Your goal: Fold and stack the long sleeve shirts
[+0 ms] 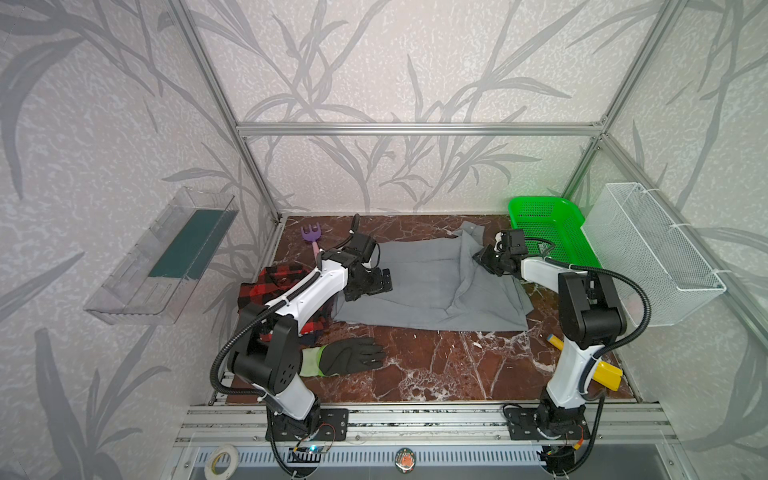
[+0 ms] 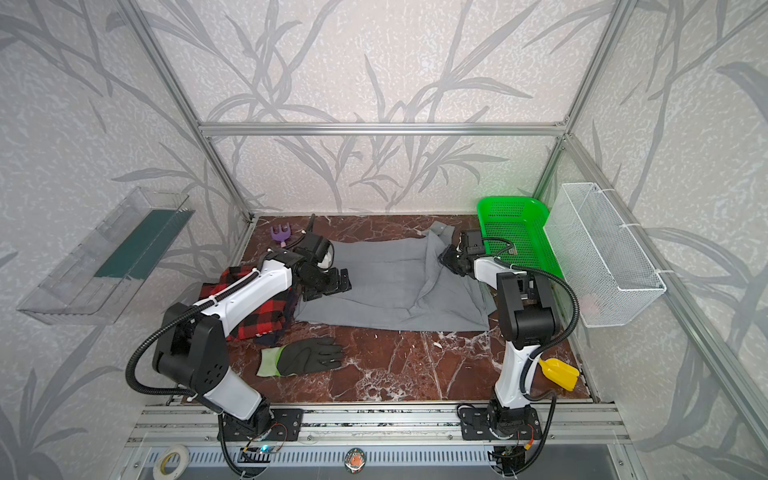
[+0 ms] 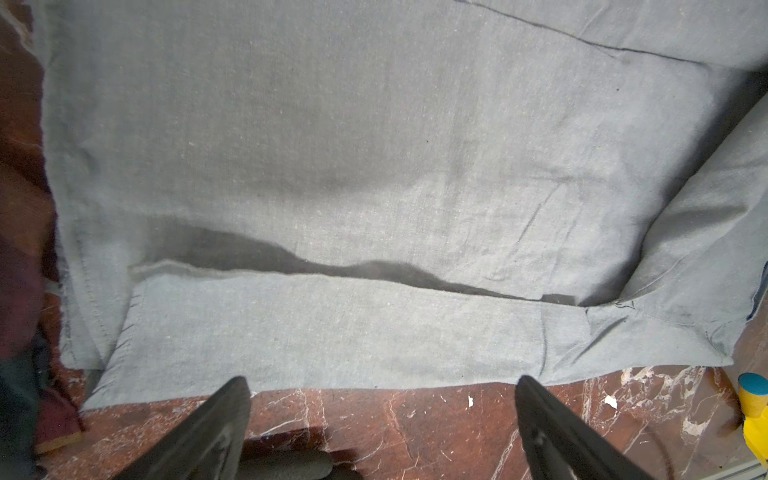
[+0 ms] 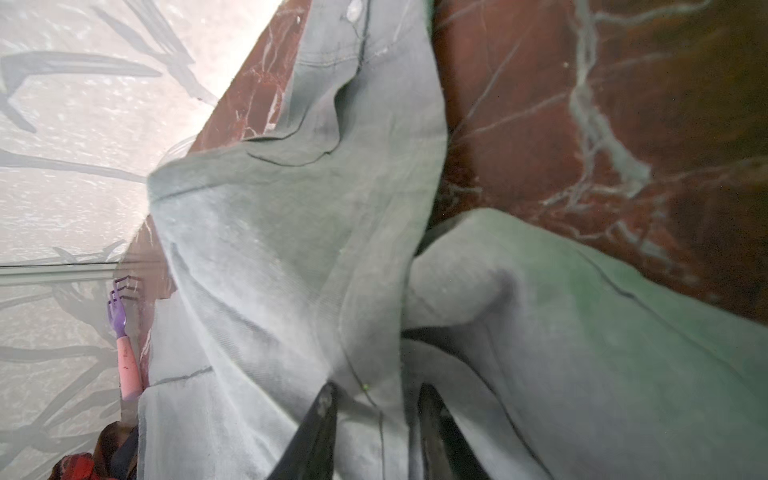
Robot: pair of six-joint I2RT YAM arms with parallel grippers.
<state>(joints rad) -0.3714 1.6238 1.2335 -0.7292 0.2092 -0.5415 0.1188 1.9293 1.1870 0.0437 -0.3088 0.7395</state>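
Grey shirt (image 1: 424, 291): is lying spread over the middle of the worktop (image 1: 436, 365), mostly flat, with one sleeve folded along its near edge in the left wrist view (image 3: 374, 166). Its right side is rising in a ridge of folds.
Plaid shirt (image 1: 268, 280): is sitting bunched against the grey shirt's left edge, partly hidden under the left arm. In a top view (image 2: 257, 311) its red-and-black checks are showing more fully.
Left claw (image 1: 376, 284): is hovering over the grey shirt's left part with its jaws spread wide and gripping nothing. In its wrist view (image 3: 382, 386) both fingers are framing bare worktop just off the shirt's near edge.
Right claw (image 1: 480, 257): is pressing into the grey shirt's raised right side. In its wrist view (image 4: 376, 395) the jaws are standing narrowly apart, pinching a fold of grey cloth.
Black glove (image 1: 353, 355): is lying flat near the grey shirt's near-left corner, apart from it.
Green basket (image 1: 544, 224): is standing just beyond the grey shirt's far-right corner.
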